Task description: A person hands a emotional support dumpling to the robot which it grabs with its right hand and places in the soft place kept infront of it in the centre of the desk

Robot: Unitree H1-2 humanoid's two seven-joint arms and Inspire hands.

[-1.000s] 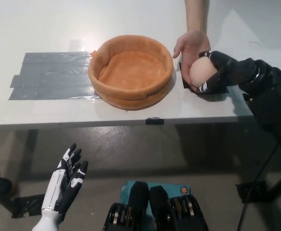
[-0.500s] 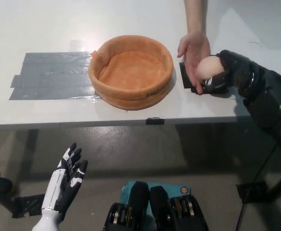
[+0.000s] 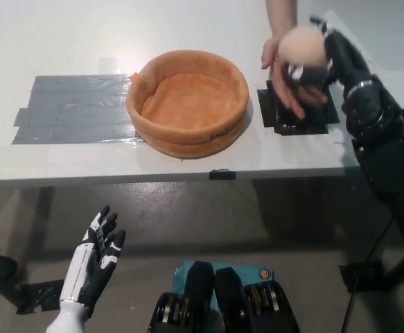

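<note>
- While the person's hand point(image 3: 288, 73) lingers at about one o'clock on the desk point(image 3: 63, 41), the black right hand point(image 3: 319, 59) is clamped on the dumpling point(image 3: 302, 47), a pale round ball held up above the desk surface.
- How firm that hold is I cannot quite tell: the dark fingers blur into the person's palm just below, and the two may be touching.
- At twelve o'clock, dead centre, sits the soft orange basket point(image 3: 188, 135), upright and with nothing inside; the dumpling is near its right rim but well clear of it and higher.
- Under the two hands lies a black pad point(image 3: 326, 121), and grey tape point(image 3: 70, 114) covers the desk at ten o'clock.
- The white left hand point(image 3: 94, 260) rests at seven o'clock, below the desk edge, fingers spread and holding nothing.
- Risks, as I judge them:
  - a smooth, squashy ball could squirt out of a partial hold once the person's support goes, and roll off the near edge;
  - swinging left too low could catch the basket's soft wall and push or tip it;
  - opening the fingers before the ball is over the hollow would drop it on the rim and let it bounce outside;
  - the arm could brush the person's hand if it moves off before that hand withdraws.
</note>
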